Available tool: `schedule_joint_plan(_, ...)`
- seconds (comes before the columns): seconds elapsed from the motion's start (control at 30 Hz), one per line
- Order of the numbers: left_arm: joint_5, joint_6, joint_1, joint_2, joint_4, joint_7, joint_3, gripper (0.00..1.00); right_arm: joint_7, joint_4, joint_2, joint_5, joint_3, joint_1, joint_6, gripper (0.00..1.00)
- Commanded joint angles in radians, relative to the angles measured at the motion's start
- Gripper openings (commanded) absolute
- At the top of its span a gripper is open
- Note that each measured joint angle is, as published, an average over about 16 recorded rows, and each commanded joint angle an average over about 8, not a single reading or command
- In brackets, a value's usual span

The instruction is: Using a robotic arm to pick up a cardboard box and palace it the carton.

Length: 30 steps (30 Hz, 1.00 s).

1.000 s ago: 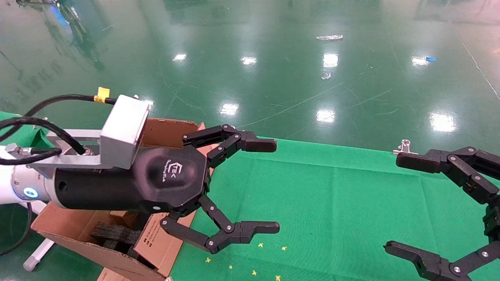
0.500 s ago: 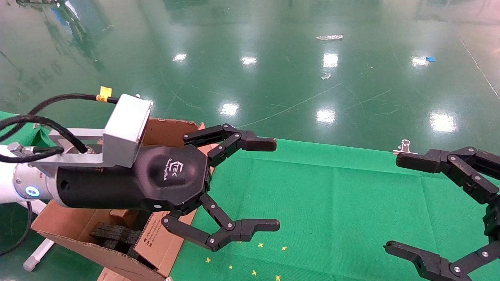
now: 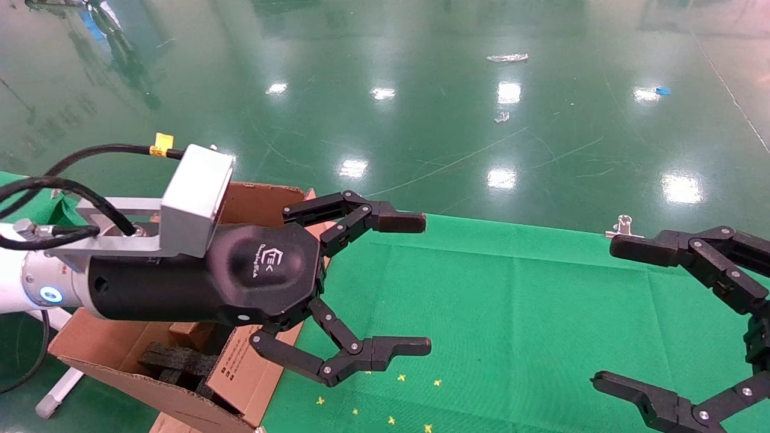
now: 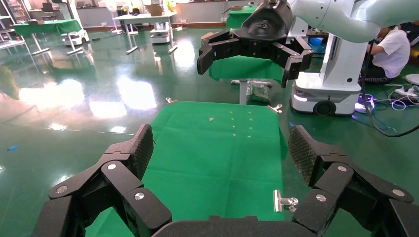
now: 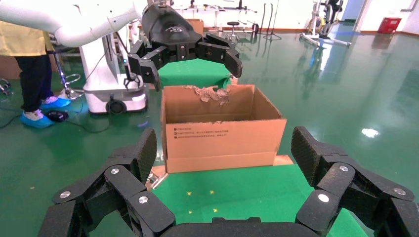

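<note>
Left arm: the white-and-silver robotic arm with black logo-marked wrist and grey camera box (image 3: 180, 264) hangs above the near edge of the carton, pointing toward the middle of the bench.
Left gripper: the black linkage-finger left gripper (image 3: 415, 282) has its fingers (image 3: 394, 222) spread wide apart, with nothing between them; the left wrist view shows only green cloth between the pads.
Right gripper: the all-black right gripper (image 3: 607, 313) stands at the right edge of the bench, fingers spread wide, empty, apparently parked.
Change: compared with the pictures from a second ago, the left arm has shifted only slightly and both grippers are as open as before. Judgement: the arm is between steps, not in a grasp.
Carton: the large brown corrugated carton with tall flaps, one torn and ragged (image 5: 222, 131), stands at the left end of the green-cloth-covered bench (image 3: 511, 300), partly under the left wrist; black foam blocks (image 3: 180, 361) lie inside it.
Cardboard box: the small taped cardboard box shows in no view. It is not between either set of fingers and not on the visible cloth; whether it lies in the carton cannot be told, as the wrist hides much of the interior.
Other items: small yellow marks (image 3: 391, 397) on the cloth near the left gripper; a metal clip (image 3: 622, 227) at the far bench edge.
Task status: judged from this, either the box is already deposited or not yet fetched; the pictures do not settle which.
</note>
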Motion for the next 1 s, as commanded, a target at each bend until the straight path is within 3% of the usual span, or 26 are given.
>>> schedule_joint_plan(0.03, 0.000, 0.000, 0.000, 0.000, 0.000, 0.000, 0.000, 1.00, 0.000, 0.000, 0.000, 0.000, 0.000, 0.000, 0.000, 1.00)
schedule_joint_plan(1.0, 0.000, 0.000, -0.001, 0.000, 0.001, 0.000, 0.001, 1.00, 0.000, 0.000, 0.000, 0.000, 0.000, 0.000, 0.000, 1.00)
